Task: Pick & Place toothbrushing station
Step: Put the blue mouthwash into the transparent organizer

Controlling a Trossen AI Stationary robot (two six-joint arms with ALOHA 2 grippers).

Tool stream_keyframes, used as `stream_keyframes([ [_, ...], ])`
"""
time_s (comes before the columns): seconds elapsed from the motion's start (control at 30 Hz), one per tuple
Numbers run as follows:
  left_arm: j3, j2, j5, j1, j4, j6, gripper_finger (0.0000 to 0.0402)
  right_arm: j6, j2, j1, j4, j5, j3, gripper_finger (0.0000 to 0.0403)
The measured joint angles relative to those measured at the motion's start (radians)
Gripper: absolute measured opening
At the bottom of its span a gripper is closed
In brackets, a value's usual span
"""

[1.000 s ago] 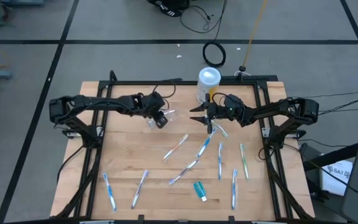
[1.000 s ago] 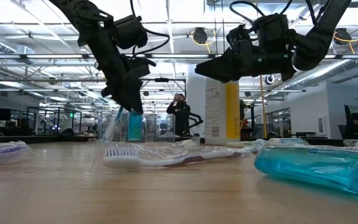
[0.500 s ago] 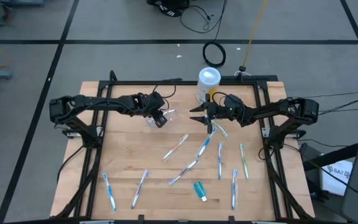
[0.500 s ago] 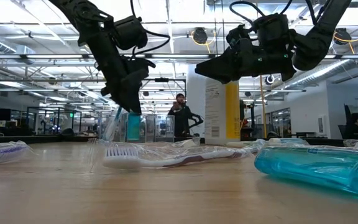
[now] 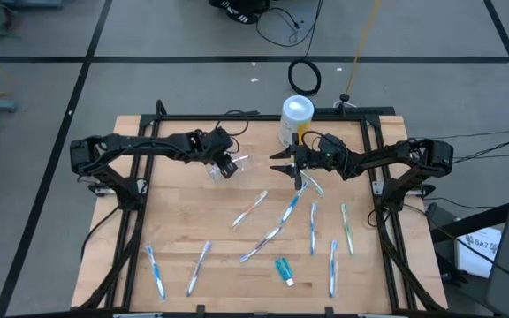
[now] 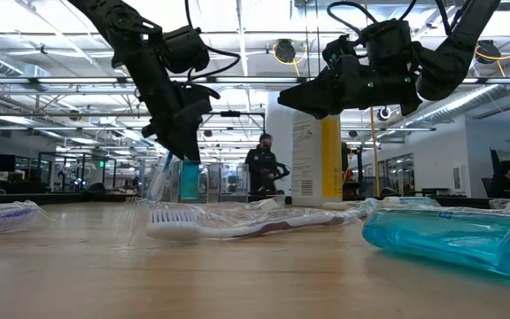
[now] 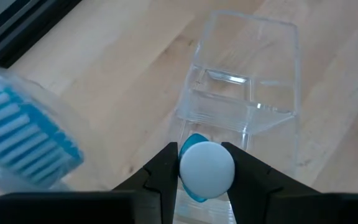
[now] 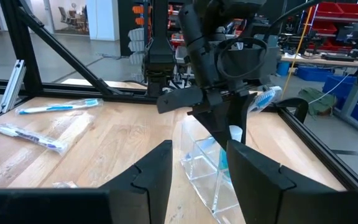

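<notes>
Left claw still clamped on toothpaste tube over clear cup, right claw still apart.

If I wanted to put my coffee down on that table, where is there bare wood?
The left half of the table is barest, between the clear cup under the left end effector and the two toothbrushes near the front edge. The right half is crowded with scattered toothbrushes, a toothpaste tube and the yellow canister.
</notes>
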Motion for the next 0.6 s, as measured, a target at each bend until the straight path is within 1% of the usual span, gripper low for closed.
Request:
stream_keyframes([
  [0.1, 0.000, 0.000, 0.000, 0.000, 0.000, 0.000, 0.0132, 0.000, 0.000, 0.000, 0.000, 0.000, 0.000, 0.0144],
  [0.27, 0.000, 0.000, -0.014, 0.000, 0.003, -0.001, 0.0179, 0.000, 0.000, 0.000, 0.000, 0.001, 0.000, 0.0144],
  [0.37, 0.000, 0.000, -0.027, 0.000, 0.003, -0.002, 0.0200, 0.000, 0.000, 0.000, 0.001, 0.002, 0.000, 0.0144],
  [0.47, 0.000, 0.000, -0.028, -0.001, 0.003, -0.003, 0.0210, 0.000, 0.000, 0.000, 0.001, 0.002, 0.000, 0.0144],
  [0.6, 0.000, 0.000, -0.028, -0.011, 0.006, -0.003, 0.0207, 0.000, 0.000, 0.000, 0.003, 0.002, 0.000, 0.0144],
])
